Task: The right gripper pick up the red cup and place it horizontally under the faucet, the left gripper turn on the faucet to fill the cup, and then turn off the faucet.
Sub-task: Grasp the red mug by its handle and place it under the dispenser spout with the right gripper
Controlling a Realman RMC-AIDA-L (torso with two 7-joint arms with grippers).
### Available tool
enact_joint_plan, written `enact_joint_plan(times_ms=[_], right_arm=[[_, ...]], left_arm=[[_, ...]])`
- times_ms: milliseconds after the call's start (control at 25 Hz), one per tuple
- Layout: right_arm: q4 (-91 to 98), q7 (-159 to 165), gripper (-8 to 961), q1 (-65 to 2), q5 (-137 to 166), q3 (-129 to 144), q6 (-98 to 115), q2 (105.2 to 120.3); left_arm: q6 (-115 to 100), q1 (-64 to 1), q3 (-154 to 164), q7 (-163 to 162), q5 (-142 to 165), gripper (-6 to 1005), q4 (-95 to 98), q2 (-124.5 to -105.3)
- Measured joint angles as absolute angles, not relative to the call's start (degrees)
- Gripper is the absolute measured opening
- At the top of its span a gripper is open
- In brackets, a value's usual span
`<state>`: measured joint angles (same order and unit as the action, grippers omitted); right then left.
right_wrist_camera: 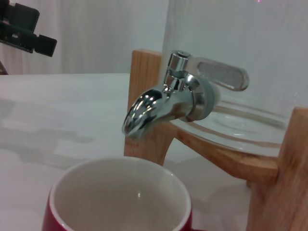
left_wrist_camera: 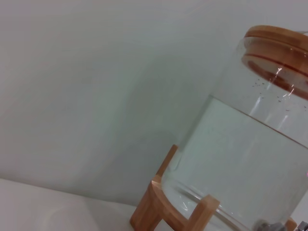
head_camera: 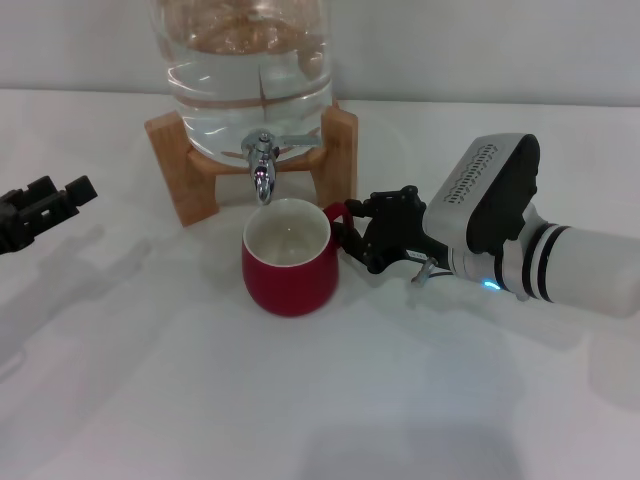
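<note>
The red cup [head_camera: 288, 262] stands upright on the white table, its white inside empty, right under the spout of the chrome faucet [head_camera: 262, 168]. My right gripper [head_camera: 348, 234] reaches in from the right and is closed on the cup's handle. The right wrist view shows the cup's rim [right_wrist_camera: 120, 192] just below the faucet [right_wrist_camera: 159, 103], whose thin lever [right_wrist_camera: 224, 74] points sideways; no water runs. My left gripper [head_camera: 55, 197] hovers open and empty at the far left, well away from the faucet, and also shows in the right wrist view [right_wrist_camera: 29, 29].
The faucet belongs to a big glass water jar [head_camera: 250, 60] on a wooden stand [head_camera: 180, 175] at the back of the table. The left wrist view shows the jar [left_wrist_camera: 250, 159], its wooden lid and the stand [left_wrist_camera: 154, 202] against a white wall.
</note>
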<state>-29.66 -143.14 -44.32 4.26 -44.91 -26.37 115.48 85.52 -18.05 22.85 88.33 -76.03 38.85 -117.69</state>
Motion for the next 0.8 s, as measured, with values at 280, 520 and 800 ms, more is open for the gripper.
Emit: enact_joint_plan(times_ms=[280,520,800], right_arm=[[-29.77,-142.44,297,-43.52,4.81,-44.92,-27.02,115.28],[-29.88,-139.62,297,-42.24,5.97,-45.16,-29.46,114.68],[-30.6,-137.34,297,-40.54,6.87,-45.34,-33.02,113.57]], left_arm=[[85.52,-18.02,22.85,88.33,-76.03,895,38.85,-117.52],[85.52,-18.01,22.85,88.33,-76.03,895,38.85,-117.5],[85.52,-18.01,22.85,88.25,-76.03,895,38.85,-117.46]])
